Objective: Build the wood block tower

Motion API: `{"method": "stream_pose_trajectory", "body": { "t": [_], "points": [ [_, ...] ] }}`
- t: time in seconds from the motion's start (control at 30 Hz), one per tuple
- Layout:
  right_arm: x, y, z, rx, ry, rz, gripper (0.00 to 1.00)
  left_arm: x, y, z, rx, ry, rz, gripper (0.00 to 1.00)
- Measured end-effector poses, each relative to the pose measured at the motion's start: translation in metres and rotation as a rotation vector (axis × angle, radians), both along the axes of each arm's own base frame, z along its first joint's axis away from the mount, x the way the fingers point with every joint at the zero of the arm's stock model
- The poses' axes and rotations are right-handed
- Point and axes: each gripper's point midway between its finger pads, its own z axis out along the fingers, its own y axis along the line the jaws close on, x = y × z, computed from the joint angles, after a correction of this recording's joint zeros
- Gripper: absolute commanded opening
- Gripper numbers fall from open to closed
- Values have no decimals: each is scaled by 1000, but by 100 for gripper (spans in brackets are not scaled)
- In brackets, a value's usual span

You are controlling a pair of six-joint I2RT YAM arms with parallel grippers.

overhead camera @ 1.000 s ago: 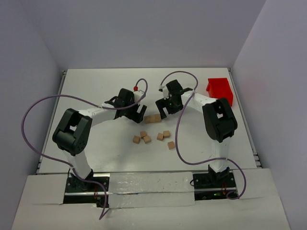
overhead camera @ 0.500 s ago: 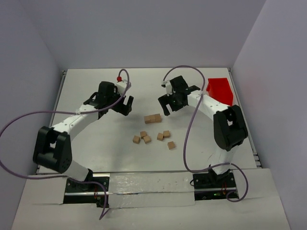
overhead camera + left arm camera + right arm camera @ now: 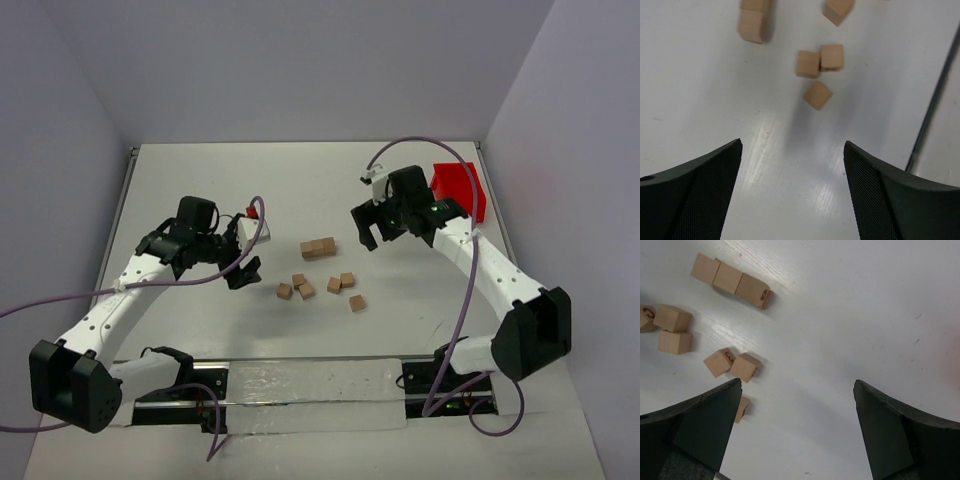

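A row of three wood blocks (image 3: 319, 247) lies side by side at mid-table, one layer high; it also shows in the right wrist view (image 3: 731, 280). Several loose wood blocks (image 3: 307, 290) lie scattered just in front of it, and some show in the left wrist view (image 3: 817, 94) and the right wrist view (image 3: 745, 367). My left gripper (image 3: 243, 272) is open and empty, left of the loose blocks, and its own view (image 3: 792, 146) shows bare table between the fingers. My right gripper (image 3: 377, 236) is open and empty, right of the row, over bare table (image 3: 797, 382).
A red plastic bin (image 3: 460, 190) stands at the back right, behind the right arm. Purple cables loop off both arms. A dark slot along the table edge (image 3: 932, 100) runs past the loose blocks in the left wrist view.
Both grippers have drawn away from the row of three blocks: the left one swung left and nearer, the right one moved right. The blocks have not moved.
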Motion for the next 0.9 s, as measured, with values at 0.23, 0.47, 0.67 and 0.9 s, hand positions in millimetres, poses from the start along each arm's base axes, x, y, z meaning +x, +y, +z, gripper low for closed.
{"method": "stream_pose_trajectory", "body": {
  "t": [0.23, 0.47, 0.67, 0.9],
  "points": [
    [-38, -20, -16, 5, 34, 20, 100, -28, -5, -32, 78, 80, -165, 85],
    [-53, -29, -34, 6, 82, 46, 100, -42, -24, -74, 162, 151, -294, 80],
    [-61, -33, -49, 8, 120, 59, 100, -38, -27, -103, 226, 192, -344, 78],
    [-61, -30, -52, 22, 125, 76, 100, -21, -39, -110, 245, 148, -394, 76]
  ]
}}
